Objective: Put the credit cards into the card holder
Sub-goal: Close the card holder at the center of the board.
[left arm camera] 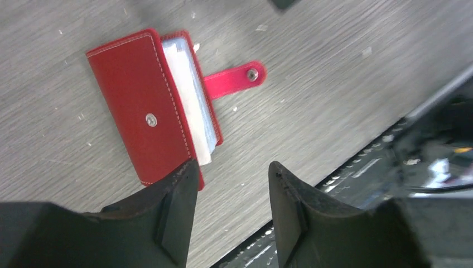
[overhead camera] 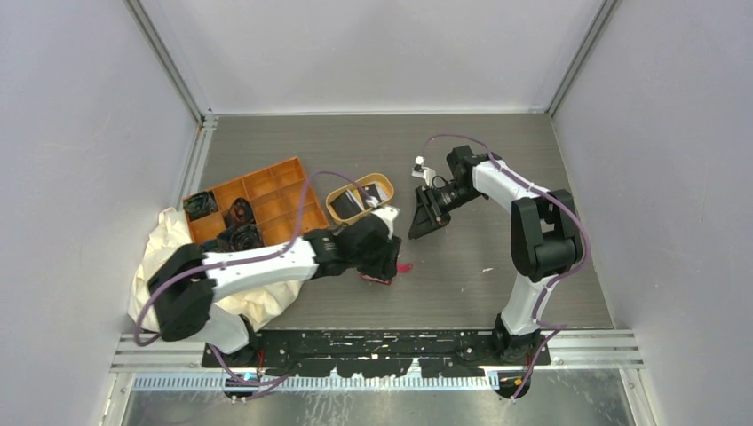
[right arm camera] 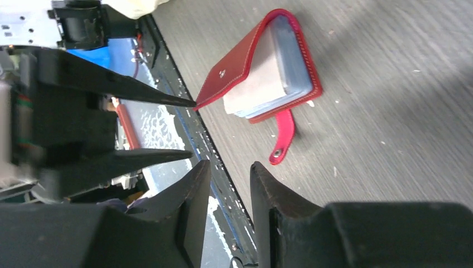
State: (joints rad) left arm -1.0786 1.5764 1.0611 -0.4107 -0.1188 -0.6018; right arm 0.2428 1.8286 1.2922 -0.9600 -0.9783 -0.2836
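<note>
The red card holder (left arm camera: 139, 100) lies on the table, its cover ajar over the grey-clear sleeves and its snap tab (left arm camera: 234, 78) loose. My left gripper (left arm camera: 231, 176) is open and hangs just over the holder's near corner, with one fingertip (right arm camera: 187, 101) at the cover's edge. In the top view the holder (overhead camera: 397, 269) is mostly hidden under the left gripper (overhead camera: 385, 259). My right gripper (right arm camera: 228, 167) is open and empty, above and to the right of the holder (right arm camera: 245, 61). A dark card (overhead camera: 349, 204) and a pale card (overhead camera: 378, 190) sit in the oval tan dish (overhead camera: 335, 205).
An orange compartment tray (overhead camera: 271, 182) holding dark items stands at the left, and a cream cloth (overhead camera: 164, 244) lies beside it under the left arm. The black mounting rail (overhead camera: 382, 342) runs along the near edge.
</note>
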